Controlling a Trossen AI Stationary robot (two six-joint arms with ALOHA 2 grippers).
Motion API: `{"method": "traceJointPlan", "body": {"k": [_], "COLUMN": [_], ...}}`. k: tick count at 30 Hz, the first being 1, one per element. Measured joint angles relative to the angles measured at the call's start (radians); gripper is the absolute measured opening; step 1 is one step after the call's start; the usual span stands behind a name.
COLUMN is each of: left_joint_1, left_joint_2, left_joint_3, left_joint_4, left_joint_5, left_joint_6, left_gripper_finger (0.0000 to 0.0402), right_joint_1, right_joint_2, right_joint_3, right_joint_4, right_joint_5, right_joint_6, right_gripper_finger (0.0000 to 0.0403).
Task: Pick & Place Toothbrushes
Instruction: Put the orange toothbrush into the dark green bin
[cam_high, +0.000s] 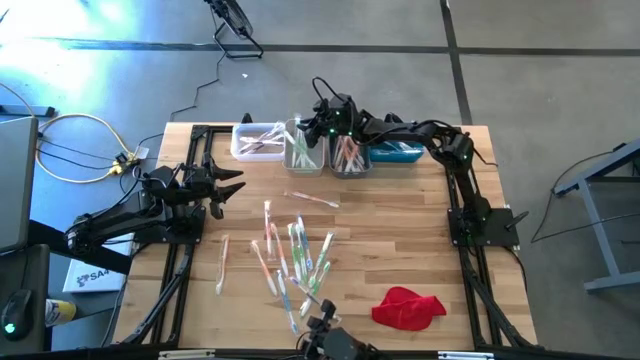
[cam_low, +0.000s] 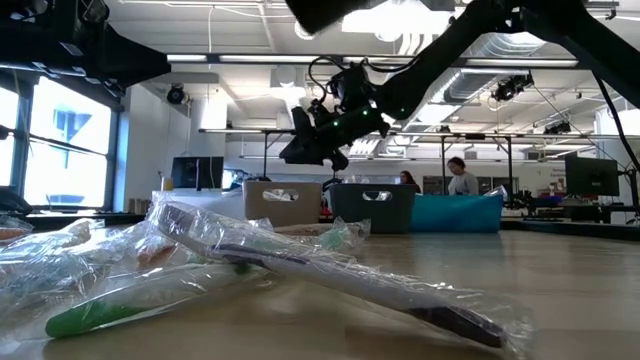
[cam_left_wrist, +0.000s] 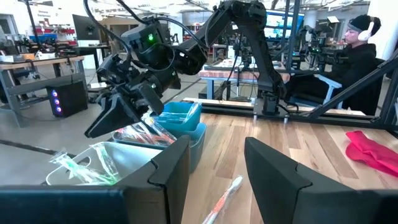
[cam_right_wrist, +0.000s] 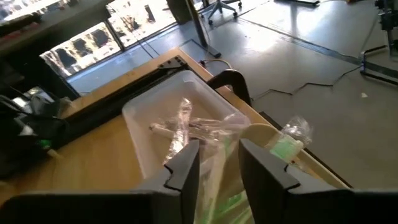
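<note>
Several wrapped toothbrushes (cam_high: 290, 255) lie loose on the middle of the table, close up in the low view (cam_low: 250, 265). More lie sorted in a row of bins at the far edge. My right gripper (cam_high: 308, 135) hangs open over the beige bin (cam_high: 305, 153) of green ones, beside the white bin (cam_right_wrist: 180, 124). A clear wrapper with green in it (cam_right_wrist: 221, 186) shows between and below its fingers (cam_right_wrist: 186, 165). My left gripper (cam_high: 232, 185) waits open at the table's left, level, with nothing between its fingers (cam_left_wrist: 174, 168). My right gripper has a finger on either side of the clear wrapper (cam_right_wrist: 217, 168) and points slanting down over the beige bin. I cannot tell whether the fingers touch the wrapper or whether it lies loose in the bin below them.
A grey bin (cam_high: 350, 156) of pink and orange brushes and a blue bin (cam_high: 397, 153) stand to the right of the beige one. A red cloth (cam_high: 408, 307) lies near the front right. One brush (cam_high: 312, 199) lies apart in front of the bins. People sit beyond the table (cam_left_wrist: 360, 43).
</note>
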Motion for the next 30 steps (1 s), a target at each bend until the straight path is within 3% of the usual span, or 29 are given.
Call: {"method": "traceJointPlan", "body": {"k": [15,26,30], "left_joint_1": [0.0,0.0,0.0], "left_joint_2": [0.0,0.0,0.0], "left_joint_3": [0.0,0.0,0.0], "left_joint_4": [-0.008,-0.018,-0.019], "left_joint_5": [0.0,0.0,0.0], "left_joint_6": [0.0,0.0,0.0], "left_gripper_finger": [0.015,0.015,0.015], "right_joint_1": [0.034,0.07,0.092], "right_joint_2": [-0.063,-0.087,-0.1], "right_joint_3": [0.001,0.0,0.0], "right_joint_4": [-0.002,-0.011,-0.016], "right_joint_5": [-0.303,-0.244,-0.22], "right_joint_6": [0.071,-0.066,-0.08], "right_gripper_finger": [0.0083,0.0011,0.0004]}}
